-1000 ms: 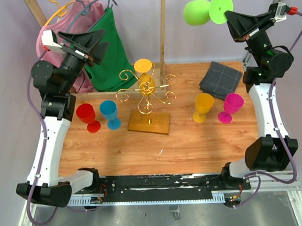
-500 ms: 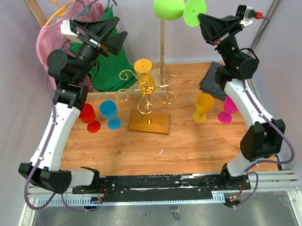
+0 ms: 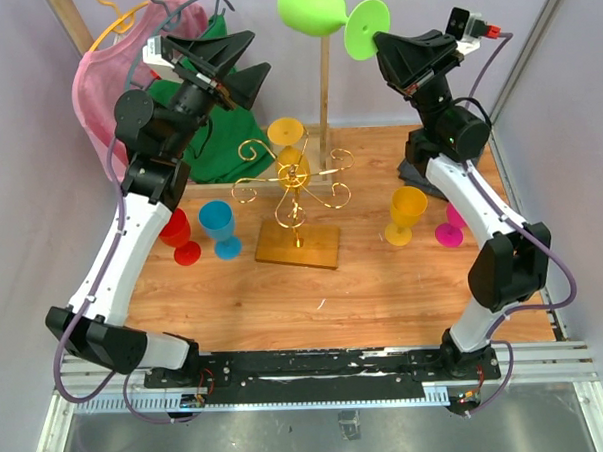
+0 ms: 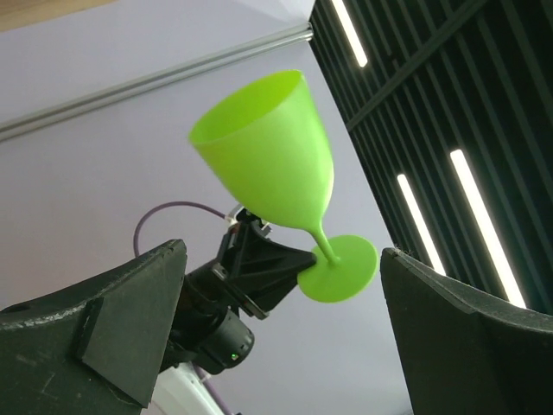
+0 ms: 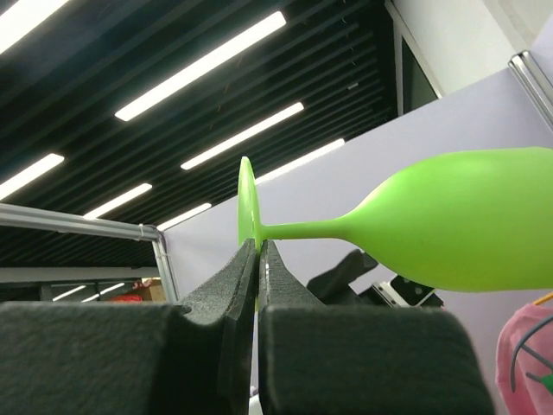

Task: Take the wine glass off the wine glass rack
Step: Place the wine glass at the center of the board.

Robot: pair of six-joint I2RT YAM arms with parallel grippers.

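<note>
Green wine glass (image 3: 312,7) lies sideways, foot pinched between the closed right fingers (image 3: 394,50); the wine glass rack (image 3: 298,244) stands well below them on the bench (image 3: 384,292); left fingers (image 3: 240,81) gape wide, empty.

A robotics lab test cell: a wood worktop (image 3: 384,292) boxed in by plain lilac partition walls (image 3: 10,199), two arms (image 3: 113,264) bolted to a metal rail (image 3: 289,399) at 6 o'clock, and strip lights (image 5: 200,67) on a black slatted ceiling (image 5: 86,112) overhead.
</note>
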